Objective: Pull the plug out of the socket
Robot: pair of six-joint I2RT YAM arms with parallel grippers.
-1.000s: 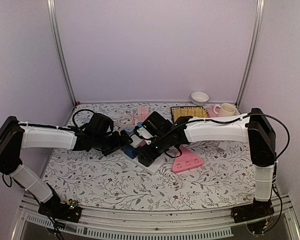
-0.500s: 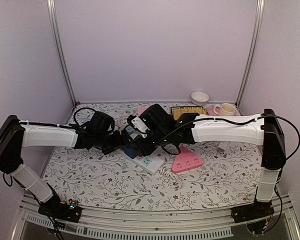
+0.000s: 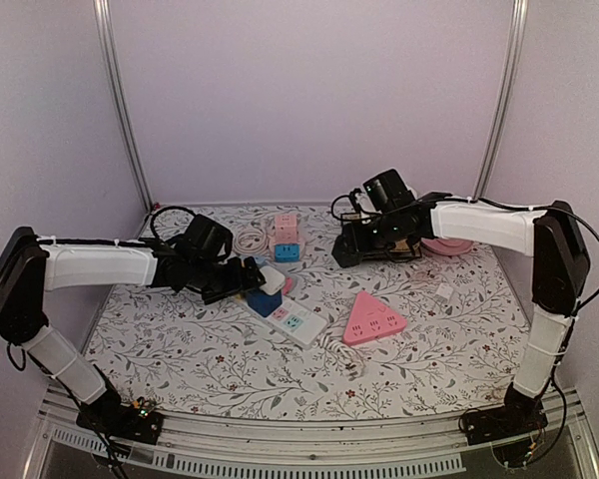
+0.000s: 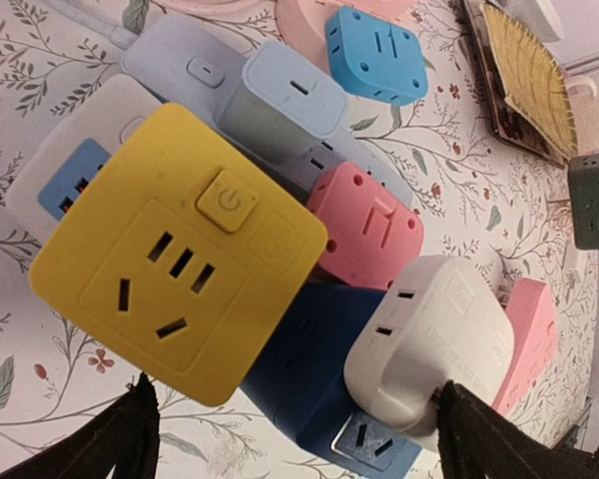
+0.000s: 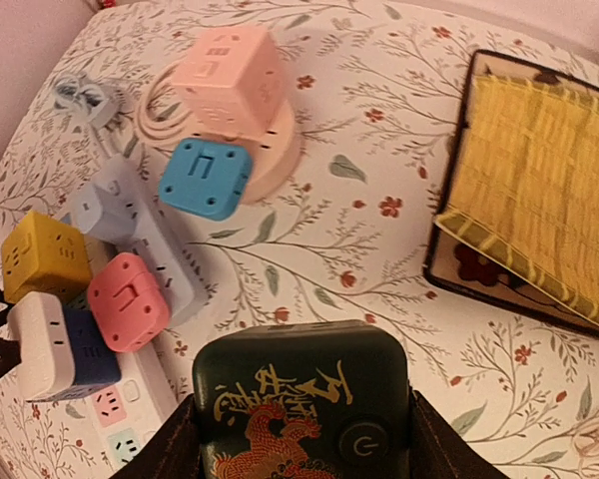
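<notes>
Right gripper (image 5: 304,437) is clamped tight on the green plug (image 5: 299,384), over by the yellow mat (image 5: 539,190) at the back, well apart from the strip (image 3: 298,321). Left gripper (image 4: 295,399) sits at the strip with its fingers spread wide, the navy cube (image 4: 175,259) and white cube (image 4: 429,349) between them.

There are eight cube adapters in view: one peach cube (image 5: 228,65), one light-blue cube (image 5: 205,178), one yellow cube (image 5: 45,254), one pink cube (image 5: 128,299), one navy cube (image 5: 90,361), one lavender cube, one white cube (image 5: 38,351) and one dark-green cube (image 5: 299,414). There are two power strips, a lavender strip (image 5: 110,210) and a white strip (image 3: 298,321). There is also one pink triangular socket (image 3: 372,319) and one yellow mat (image 5: 539,190).
</notes>
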